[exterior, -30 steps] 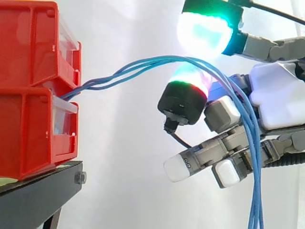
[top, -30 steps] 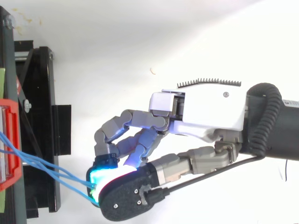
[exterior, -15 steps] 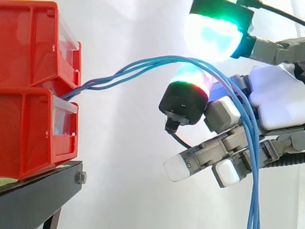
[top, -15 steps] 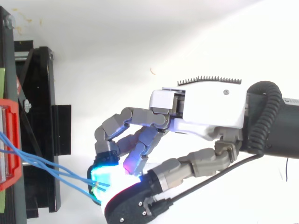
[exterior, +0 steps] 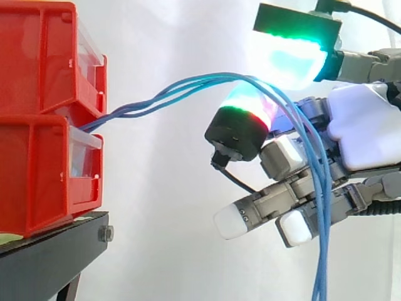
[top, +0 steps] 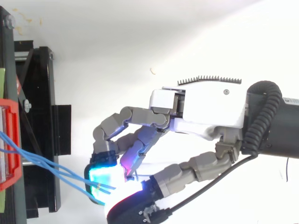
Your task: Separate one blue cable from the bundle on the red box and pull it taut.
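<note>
Several blue cables (exterior: 188,81) leave the gap between the two stacked red bins (exterior: 37,69), arch to the right and hang down across my hand (exterior: 366,132). The hand's fingers are curled. The cables pass over the black-backed finger, whose pad glows red and green, and under a cyan-green glowing pad above it. They stay bunched together, with none drawn apart from the rest. From above, the cables (top: 46,165) run from the red bin (top: 11,140) to the cyan pad of the hand (top: 210,107).
The bins sit on a black stand (exterior: 50,257) at the left, also seen from above (top: 42,116). A white curtain lies behind. The arm enters from the right.
The upper glowing pad has shifted slightly right. The thumb has swung outward, toward the lower edge of the top view. The hanging run of cables has drifted left.
</note>
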Robot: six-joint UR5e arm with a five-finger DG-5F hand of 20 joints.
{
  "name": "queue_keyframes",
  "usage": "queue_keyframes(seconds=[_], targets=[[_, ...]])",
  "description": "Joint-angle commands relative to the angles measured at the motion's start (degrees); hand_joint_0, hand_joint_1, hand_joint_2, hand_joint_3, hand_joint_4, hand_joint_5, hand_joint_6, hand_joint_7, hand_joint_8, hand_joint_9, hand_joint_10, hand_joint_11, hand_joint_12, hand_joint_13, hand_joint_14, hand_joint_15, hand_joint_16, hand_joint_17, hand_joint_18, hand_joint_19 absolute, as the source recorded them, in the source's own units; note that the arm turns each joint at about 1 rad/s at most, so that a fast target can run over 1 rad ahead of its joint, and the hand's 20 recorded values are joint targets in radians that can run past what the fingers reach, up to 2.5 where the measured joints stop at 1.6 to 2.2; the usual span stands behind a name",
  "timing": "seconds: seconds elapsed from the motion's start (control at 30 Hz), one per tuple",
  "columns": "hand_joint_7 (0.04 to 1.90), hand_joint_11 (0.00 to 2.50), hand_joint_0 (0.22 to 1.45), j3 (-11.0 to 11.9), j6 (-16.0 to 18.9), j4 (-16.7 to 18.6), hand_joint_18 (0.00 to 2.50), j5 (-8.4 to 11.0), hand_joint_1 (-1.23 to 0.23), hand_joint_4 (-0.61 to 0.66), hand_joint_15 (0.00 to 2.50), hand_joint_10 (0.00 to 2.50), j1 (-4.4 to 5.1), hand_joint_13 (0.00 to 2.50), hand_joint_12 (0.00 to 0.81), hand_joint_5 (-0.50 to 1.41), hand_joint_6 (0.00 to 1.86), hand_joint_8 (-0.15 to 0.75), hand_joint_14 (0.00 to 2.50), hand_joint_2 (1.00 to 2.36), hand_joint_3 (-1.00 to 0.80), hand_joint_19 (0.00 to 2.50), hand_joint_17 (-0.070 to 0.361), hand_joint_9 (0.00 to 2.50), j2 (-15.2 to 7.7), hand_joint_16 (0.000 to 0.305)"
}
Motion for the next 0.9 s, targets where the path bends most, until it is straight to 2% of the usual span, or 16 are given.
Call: queue_keyframes(seconds=[0.0,0.03,0.33,0.43,0.5,0.53,0.6,0.73,0.87], targets=[[1.16,0.69,0.71,-0.05,-0.01,-0.03,0.64,0.00,-0.98,-0.10,0.22,0.02,0.00,0.53,0.384,-0.17,0.88,0.310,0.01,1.02,-0.25,0.45,0.120,0.89,-0.03,0.054],[1.21,0.69,0.74,-0.05,-0.01,0.06,0.64,0.00,-1.00,-0.07,0.21,0.02,0.00,0.52,0.383,-0.17,0.88,0.308,0.01,1.02,-0.28,0.44,0.120,0.89,-0.03,0.054],[1.15,0.69,0.84,0.04,-0.01,-0.03,0.58,0.00,-1.01,-0.12,0.19,0.02,0.00,0.50,0.361,-0.17,0.88,0.273,0.01,1.00,-0.46,0.42,0.116,0.90,-0.03,0.052],[1.11,0.70,0.81,-0.05,-0.01,0.06,0.61,0.00,-1.01,-0.04,0.18,0.02,0.00,0.52,0.358,-0.17,0.87,0.277,0.01,1.00,-0.50,0.39,0.116,0.91,-0.03,0.051],[1.14,0.70,0.72,0.04,-0.01,0.06,0.63,0.00,-1.01,-0.02,0.19,0.02,0.00,0.53,0.360,-0.17,0.87,0.283,0.01,1.00,-0.50,0.40,0.115,0.93,-0.03,0.051],[1.16,0.72,0.64,-0.05,-0.01,-0.03,0.62,0.00,-0.95,0.03,0.21,0.02,0.00,0.54,0.365,-0.15,0.86,0.303,0.01,1.00,-0.50,0.44,0.115,0.98,-0.03,0.051],[1.15,0.71,0.57,-0.05,-0.01,-0.03,0.63,0.00,-0.86,0.05,0.22,0.02,0.00,0.56,0.375,-0.15,0.85,0.318,0.01,1.00,-0.50,0.46,0.118,1.01,-0.03,0.053],[1.19,0.71,0.53,-0.05,-0.01,-0.03,0.67,0.00,-0.74,0.09,0.23,0.02,0.00,0.60,0.392,-0.13,0.84,0.345,0.01,1.00,-0.50,0.49,0.124,1.08,-0.03,0.055],[1.20,0.71,0.52,-0.05,-0.01,0.06,0.67,0.00,-0.70,0.10,0.24,0.02,0.00,0.61,0.396,-0.12,0.83,0.352,0.01,1.00,-0.50,0.51,0.128,1.11,0.06,0.057]])
